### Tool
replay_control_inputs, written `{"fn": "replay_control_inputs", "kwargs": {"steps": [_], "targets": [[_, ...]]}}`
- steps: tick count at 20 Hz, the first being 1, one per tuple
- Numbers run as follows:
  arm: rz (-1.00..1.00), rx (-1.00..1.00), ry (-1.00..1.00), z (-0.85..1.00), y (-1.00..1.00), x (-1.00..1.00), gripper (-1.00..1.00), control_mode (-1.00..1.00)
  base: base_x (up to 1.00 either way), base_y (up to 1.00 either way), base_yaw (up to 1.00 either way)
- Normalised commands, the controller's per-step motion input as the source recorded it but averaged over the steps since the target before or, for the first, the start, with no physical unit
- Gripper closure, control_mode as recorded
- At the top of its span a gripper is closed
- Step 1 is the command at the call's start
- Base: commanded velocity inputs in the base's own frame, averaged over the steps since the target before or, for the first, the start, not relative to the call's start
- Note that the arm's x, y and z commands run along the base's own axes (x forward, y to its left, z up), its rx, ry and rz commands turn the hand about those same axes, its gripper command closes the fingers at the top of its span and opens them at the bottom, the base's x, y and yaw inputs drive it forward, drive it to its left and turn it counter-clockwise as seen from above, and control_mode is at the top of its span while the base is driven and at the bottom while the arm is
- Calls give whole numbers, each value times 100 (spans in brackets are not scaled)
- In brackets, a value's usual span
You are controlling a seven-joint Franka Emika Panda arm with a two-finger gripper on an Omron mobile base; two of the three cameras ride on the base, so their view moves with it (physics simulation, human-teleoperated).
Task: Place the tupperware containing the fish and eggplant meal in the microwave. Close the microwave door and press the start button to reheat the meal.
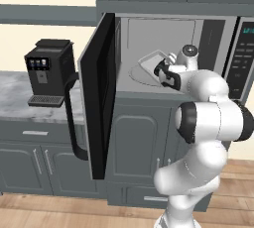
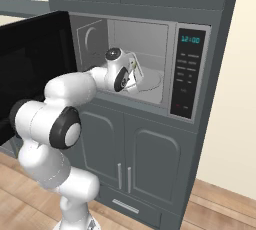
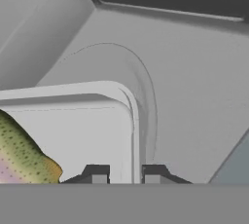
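Note:
The microwave [image 1: 173, 33] stands with its door [image 1: 96, 98] swung wide to the left. My gripper [image 1: 159, 68] reaches into the cavity, shut on the right rim of the pale grey tupperware [image 1: 150, 61], which sits slightly tilted over the round turntable [image 1: 136, 76]. In the hand view the two fingertips [image 3: 99, 175] flank the tupperware's rim [image 3: 133, 121], and a speckled green-yellow piece of the fish and eggplant meal [image 3: 24, 155] lies in the tray at lower left. From the right base view my gripper [image 2: 134, 71] and the tupperware [image 2: 138, 78] are inside the microwave [image 2: 150, 34].
The black keypad with teal display [image 2: 190, 71] is on the microwave's right. The open door's dark bar handle [image 1: 72, 118] juts to the left. A black coffee machine [image 1: 47, 71] stands on the marble counter [image 1: 20, 98] at left. Grey cabinets lie below.

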Motion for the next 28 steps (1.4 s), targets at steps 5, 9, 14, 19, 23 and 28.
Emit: {"fn": "replay_control_inputs", "kwargs": {"steps": [5, 9, 14, 19, 23, 28], "targets": [[0, 1, 1, 0, -21, 55, 100, -100, 0, 0, 0], [-2, 0, 1, -2, -3, 60, 100, -100, 0, 0, 0], [-5, 0, 0, -33, -1, 45, 100, -100, 0, 0, 0], [-3, 0, -1, -32, 0, 13, -100, -100, 0, 0, 0], [0, 0, -12, 0, -1, -71, -100, -100, 0, 0, 0], [12, -1, -14, 19, 4, -100, -100, -100, 0, 0, 0]]}}
